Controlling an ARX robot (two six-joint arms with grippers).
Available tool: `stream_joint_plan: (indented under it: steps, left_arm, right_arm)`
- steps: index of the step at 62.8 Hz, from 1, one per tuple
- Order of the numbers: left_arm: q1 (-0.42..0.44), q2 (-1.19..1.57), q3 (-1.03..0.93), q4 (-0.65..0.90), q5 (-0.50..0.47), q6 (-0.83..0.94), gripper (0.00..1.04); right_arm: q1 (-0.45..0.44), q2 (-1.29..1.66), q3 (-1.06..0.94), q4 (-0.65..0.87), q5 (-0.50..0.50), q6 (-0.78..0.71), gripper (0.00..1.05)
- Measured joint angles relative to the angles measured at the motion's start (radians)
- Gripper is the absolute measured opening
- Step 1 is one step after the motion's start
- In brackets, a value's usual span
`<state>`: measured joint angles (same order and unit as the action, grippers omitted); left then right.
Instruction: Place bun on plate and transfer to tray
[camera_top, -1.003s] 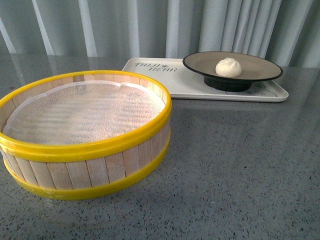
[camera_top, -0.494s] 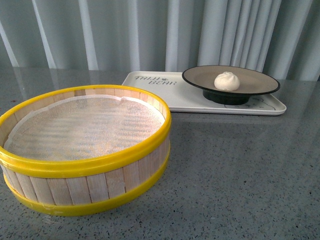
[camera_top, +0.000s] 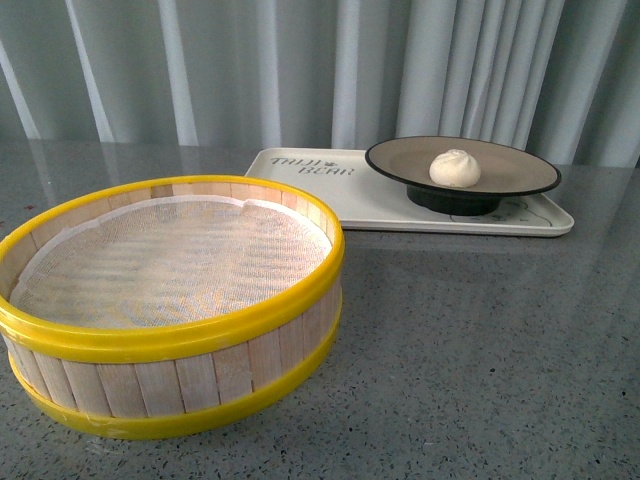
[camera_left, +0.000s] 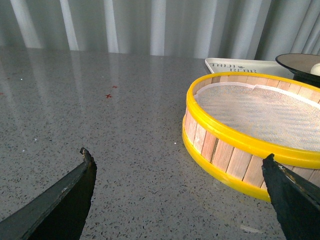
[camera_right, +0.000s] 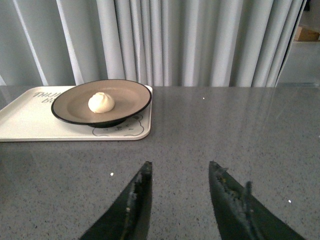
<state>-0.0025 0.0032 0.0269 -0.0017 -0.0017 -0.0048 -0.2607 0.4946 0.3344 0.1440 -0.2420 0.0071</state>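
Note:
The cream-white bun (camera_top: 455, 167) sits in the beige, black-rimmed plate (camera_top: 520, 172). The plate stands on the right end of the cream-white tray (camera_top: 300, 180) with "BEAR" lettering, at the back of the table. The right wrist view shows bun (camera_right: 101, 102), plate (camera_right: 130, 97) and tray (camera_right: 25, 122) ahead of my right gripper (camera_right: 180, 165), which is open, empty and well short of the tray. My left gripper (camera_left: 177, 155) is open wide and empty over the bare table, beside the steamer basket. Neither gripper shows in the front view.
A wide yellow-rimmed wooden steamer basket (camera_top: 170, 305) with a white mesh liner stands at the front left, and also shows in the left wrist view (camera_left: 240, 150). Grey speckled tabletop (camera_top: 480, 340) lies around it. Grey curtains hang behind the table.
The front view has tilted slightly, so basket, tray and plate sit a little lower in the picture. The bun, plate and tray keep their places relative to one another.

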Motion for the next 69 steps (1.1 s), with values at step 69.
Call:
stream_joint_plan:
  steps: [69]
  left_arm:
    - [0.0,0.0,0.0,0.0,0.0,0.0,0.98]
  right_arm:
    - [0.257,-0.448,-0.293,-0.146,0.241,-0.005,0.02]
